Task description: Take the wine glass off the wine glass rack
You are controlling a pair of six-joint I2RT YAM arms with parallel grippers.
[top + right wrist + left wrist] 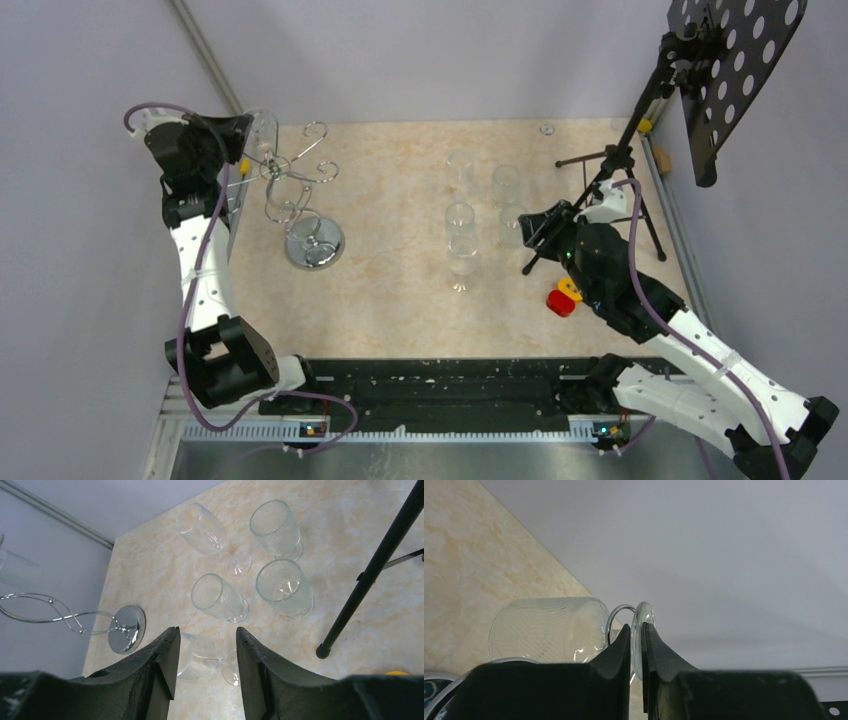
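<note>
At the far-left corner of the beige marbled table (390, 290), the left gripper (636, 630) pinched the clear ribbed wine glass (546, 627) hanging on the shiny chrome wire rack (314, 243).

Its jaws stood almost shut, with only the thin round foot (644, 615) of the glass edge-on between them. The bowl lay on the left finger's side, so the glass's long axis ran across the fingers. A chrome loop (616, 612) of the rack curled just behind the foot. On that showing, the foot would need sliding out of the loop, not tugging straight away. The right gripper (206, 632) hung partly open and empty, well apart, leaving the left arm far nearer.
</note>
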